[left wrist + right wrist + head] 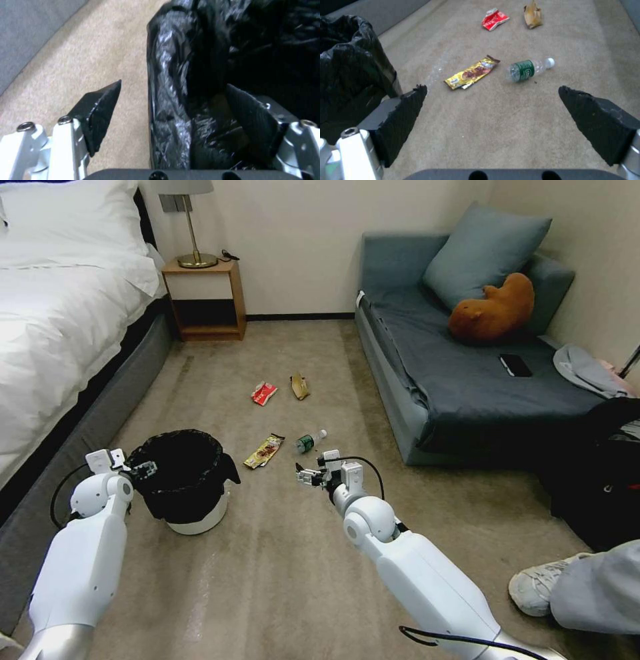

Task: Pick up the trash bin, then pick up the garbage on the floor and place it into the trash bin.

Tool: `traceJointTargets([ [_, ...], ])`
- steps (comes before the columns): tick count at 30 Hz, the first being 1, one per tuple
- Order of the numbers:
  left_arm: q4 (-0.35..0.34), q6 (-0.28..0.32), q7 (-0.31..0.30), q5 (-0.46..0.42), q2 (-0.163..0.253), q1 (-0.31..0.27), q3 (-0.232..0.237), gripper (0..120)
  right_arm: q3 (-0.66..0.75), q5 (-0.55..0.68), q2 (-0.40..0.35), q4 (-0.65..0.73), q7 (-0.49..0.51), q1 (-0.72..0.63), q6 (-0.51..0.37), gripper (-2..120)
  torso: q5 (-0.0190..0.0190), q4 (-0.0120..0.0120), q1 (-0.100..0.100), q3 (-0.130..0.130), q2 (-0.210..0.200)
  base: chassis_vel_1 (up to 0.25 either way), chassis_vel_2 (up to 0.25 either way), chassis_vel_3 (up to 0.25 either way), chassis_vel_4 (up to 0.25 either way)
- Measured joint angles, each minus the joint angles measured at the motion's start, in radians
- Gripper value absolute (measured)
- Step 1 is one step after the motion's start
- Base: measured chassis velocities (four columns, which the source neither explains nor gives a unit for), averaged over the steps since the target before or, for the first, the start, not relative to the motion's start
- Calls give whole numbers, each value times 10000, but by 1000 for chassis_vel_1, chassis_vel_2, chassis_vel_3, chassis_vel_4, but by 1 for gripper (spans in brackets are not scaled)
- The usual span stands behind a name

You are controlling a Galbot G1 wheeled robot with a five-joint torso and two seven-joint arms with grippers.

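The left end effector (173, 105) is spread wide astride the bag-lined rim of the trash bin (190, 517) — one finger (253, 117) inside, seen from the left wrist. The right end effector (493, 112) hovers agape over carpet near the gold snack wrapper (471, 73) and green-labelled bottle (528, 70); the red packet (495, 22) and tan wrapper (532, 16) lie farther off.

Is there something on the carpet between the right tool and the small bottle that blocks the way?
Nothing visible does. The right tool hangs open above bare carpet, and the bottle lies just ahead of it. The gold wrapper lies beside the bottle, apart from it, not in the path.
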Motion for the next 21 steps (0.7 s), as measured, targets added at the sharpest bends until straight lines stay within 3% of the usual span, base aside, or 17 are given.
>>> traceJointTargets([
  [4,112,136,-127,-30,-3,-90,21,74,10,-8,-1,4,0,-62,4,100,0,1,0,0,0,0,0,0,0],
  [6,207,231,-182,-34,1,-164,45,61,14,-13,-3,35,-1,-118,7,100,1,0,0,0,0,0,0,0,0],
  [12,276,410,-212,-112,4,-257,86,45,-195,50,-3,129,34,-127,21,100,3,0,0,0,0,0,0,0,0],
  [14,258,436,-211,-132,5,-276,117,33,-322,67,1,136,82,-76,29,100,1,1,0,0,0,0,0,0,0],
  [17,238,439,-209,-133,18,-276,118,28,-339,69,14,112,93,-55,31,100,0,1,0,0,0,0,0,0,0],
  [19,197,348,-140,-99,100,-249,93,15,-400,69,47,-45,125,88,33,100,-3,-1,0,0,0,0,0,0,0],
  [21,169,276,-72,-43,130,-218,63,11,-415,67,58,-108,132,153,33,100,-4,-1,0,0,0,0,0,0,0],
])
